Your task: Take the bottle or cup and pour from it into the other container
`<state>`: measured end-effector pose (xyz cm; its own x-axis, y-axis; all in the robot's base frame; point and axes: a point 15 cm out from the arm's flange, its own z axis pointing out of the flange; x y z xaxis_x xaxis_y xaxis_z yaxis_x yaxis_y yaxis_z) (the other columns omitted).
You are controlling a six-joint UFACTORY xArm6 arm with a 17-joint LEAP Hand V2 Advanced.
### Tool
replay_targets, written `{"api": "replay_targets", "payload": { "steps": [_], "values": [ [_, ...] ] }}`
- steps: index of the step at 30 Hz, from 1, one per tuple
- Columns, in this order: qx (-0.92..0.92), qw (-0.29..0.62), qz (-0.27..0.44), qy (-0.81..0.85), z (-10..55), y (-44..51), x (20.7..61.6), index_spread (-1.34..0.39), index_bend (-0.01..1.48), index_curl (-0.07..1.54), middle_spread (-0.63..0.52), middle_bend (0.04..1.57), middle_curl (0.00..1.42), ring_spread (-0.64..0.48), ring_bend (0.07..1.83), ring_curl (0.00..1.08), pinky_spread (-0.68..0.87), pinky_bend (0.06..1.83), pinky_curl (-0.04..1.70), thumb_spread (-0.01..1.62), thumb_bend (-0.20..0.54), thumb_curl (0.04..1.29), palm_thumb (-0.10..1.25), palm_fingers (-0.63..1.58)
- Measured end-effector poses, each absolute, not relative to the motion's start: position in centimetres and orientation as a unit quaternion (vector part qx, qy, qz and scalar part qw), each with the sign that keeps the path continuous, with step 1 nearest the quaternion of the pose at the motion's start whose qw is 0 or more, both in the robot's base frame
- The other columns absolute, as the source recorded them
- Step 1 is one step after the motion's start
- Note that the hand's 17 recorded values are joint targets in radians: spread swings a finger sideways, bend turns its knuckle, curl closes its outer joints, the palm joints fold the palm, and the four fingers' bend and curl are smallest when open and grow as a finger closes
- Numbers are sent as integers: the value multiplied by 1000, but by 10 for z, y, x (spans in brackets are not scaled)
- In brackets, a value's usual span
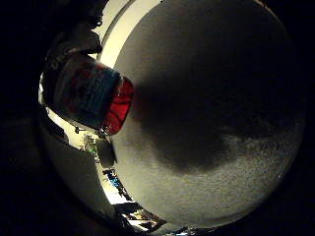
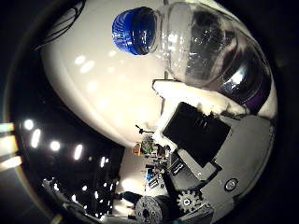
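**Thumb-side palm view: clear bottle close against the hand**

Thumb-side palm view shows a clear plastic bottle with a blue cap filling much of the frame, so it sits very close to the palm. White and black parts of the hand press up against the bottle's side just below its shoulder, and a small gear shows further along the hand's body. The fingers appear wrapped against the bottle, holding it, though the fingertips themselves are out of sight. The bottle lies tilted across the view, cap pointing away from the hand's body.

Beyond the bottle spreads a pale, glossy surface with bright spots of light on it, most likely the tabletop. Past its edge the room is dim, with rows of ceiling lights and some cluttered equipment that is too small to make out.

From the little-finger side, a container with a printed label and a red end lies close beside the palm, against a broad grey textured surface crossed by a large dark shadow. What this container is cannot be told for certain.
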<state>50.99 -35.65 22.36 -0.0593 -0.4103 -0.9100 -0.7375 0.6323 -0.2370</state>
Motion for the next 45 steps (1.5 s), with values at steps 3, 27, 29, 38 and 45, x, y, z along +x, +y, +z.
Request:
{"api": "replay_targets", "payload": {
  "steps": [3,27,29,38,45],
  "values": [
    [-410,557,145,708,234,-353,511,-210,1134,836,-120,1359,752,-213,1406,635,-188,1576,497,770,-16,659,1003,1104],
    [-677,327,87,653,372,-193,510,-193,1188,838,-111,1410,744,-239,1325,806,-183,1463,797,632,-20,833,1002,1089],
    [-696,287,76,654,377,-187,502,-193,1187,838,-111,1413,744,-241,1322,814,-185,1446,827,626,-21,845,1001,1091],
    [-762,124,24,635,399,-144,484,-195,1195,843,-112,1412,747,-246,1312,843,-197,1382,918,591,-21,880,1005,1090],
    [-780,11,-15,625,406,-112,479,-196,1190,843,-113,1405,751,-248,1300,856,-204,1351,964,565,-21,902,1001,1096]
  ]
}}
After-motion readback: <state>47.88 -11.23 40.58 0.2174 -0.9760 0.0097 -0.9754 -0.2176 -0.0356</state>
